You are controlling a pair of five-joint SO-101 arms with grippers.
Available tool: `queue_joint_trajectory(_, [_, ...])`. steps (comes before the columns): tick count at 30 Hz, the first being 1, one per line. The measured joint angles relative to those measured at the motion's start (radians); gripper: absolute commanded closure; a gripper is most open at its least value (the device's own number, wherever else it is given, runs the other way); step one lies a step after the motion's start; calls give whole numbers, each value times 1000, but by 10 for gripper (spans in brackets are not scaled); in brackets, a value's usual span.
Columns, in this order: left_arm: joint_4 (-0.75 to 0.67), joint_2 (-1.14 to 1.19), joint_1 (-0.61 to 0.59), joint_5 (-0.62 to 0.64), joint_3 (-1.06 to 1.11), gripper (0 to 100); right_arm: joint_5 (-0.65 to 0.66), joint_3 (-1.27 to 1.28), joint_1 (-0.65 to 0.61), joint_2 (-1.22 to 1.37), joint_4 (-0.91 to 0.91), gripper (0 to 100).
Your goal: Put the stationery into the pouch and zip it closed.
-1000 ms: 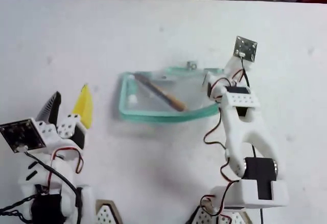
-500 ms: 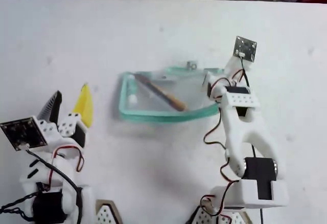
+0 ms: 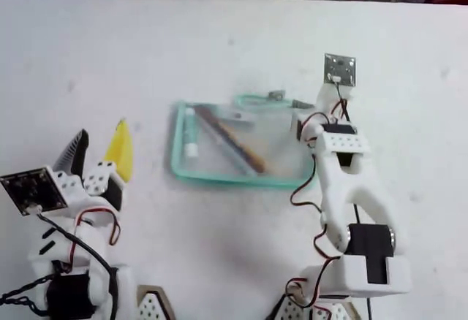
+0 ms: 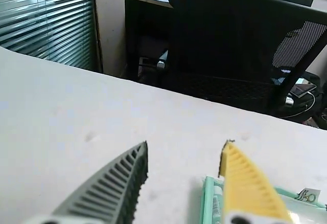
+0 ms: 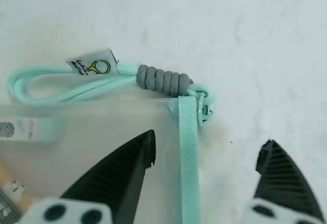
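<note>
A clear pouch [image 3: 234, 148] with a teal rim lies flat in the middle of the table. Inside it I see a wooden pencil [image 3: 235, 142] and a small white stick [image 3: 191, 134]. Its teal cord with a grey wrap [image 3: 276, 96] trails off the far edge. My right gripper [image 3: 306, 117] hovers over the pouch's right end. In the right wrist view it [image 5: 209, 142] stands open astride the teal edge strip [image 5: 187, 152], near the cord's grey wrap [image 5: 161, 78], holding nothing. My left gripper [image 3: 99, 148] is open at the near left, apart from the pouch; the pouch corner [image 4: 212, 198] shows beside its yellow finger [image 4: 248, 183].
The white table [image 3: 219, 42] has free room behind and in front of the pouch. Both arm bases [image 3: 365, 261] stand at the near edge. In the left wrist view a black office chair [image 4: 245, 45] stands past the table's far edge.
The pouch's raised, bowed near edge has dropped and the pouch now lies flat. The right arm's wrist has shifted slightly left and farther back. The left arm has barely moved.
</note>
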Motion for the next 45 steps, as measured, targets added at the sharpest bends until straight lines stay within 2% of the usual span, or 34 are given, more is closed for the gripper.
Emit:
queue_joint_trajectory(3, [0,0,0,0,0,758,0,0,9,0,-2,978])
queue_joint_trajectory(4, [0,0,0,0,0,758,0,0,23,0,-5,993])
queue_joint_trajectory(6, [0,0,0,0,0,758,2,0,57,0,-28,933])
queue_joint_trajectory(9, [0,0,0,0,0,759,-40,0,114,0,-69,989])
queue_joint_trajectory(12, [0,0,0,0,0,759,-101,0,158,9,-101,984])
queue_joint_trajectory(17, [0,0,0,0,0,759,-77,-69,153,143,-114,981])
queue_joint_trajectory(23, [0,0,0,0,0,759,-66,-331,157,377,35,981])
queue_joint_trajectory(28, [0,0,17,0,0,759,-66,-494,158,459,196,981])
queue_joint_trajectory(40, [0,0,43,0,0,761,-66,-529,120,463,262,981])
queue_joint_trajectory(42, [0,0,43,0,0,796,-66,-529,124,463,265,981])
queue_joint_trajectory(45, [0,0,43,0,0,907,-66,-529,129,463,269,981])
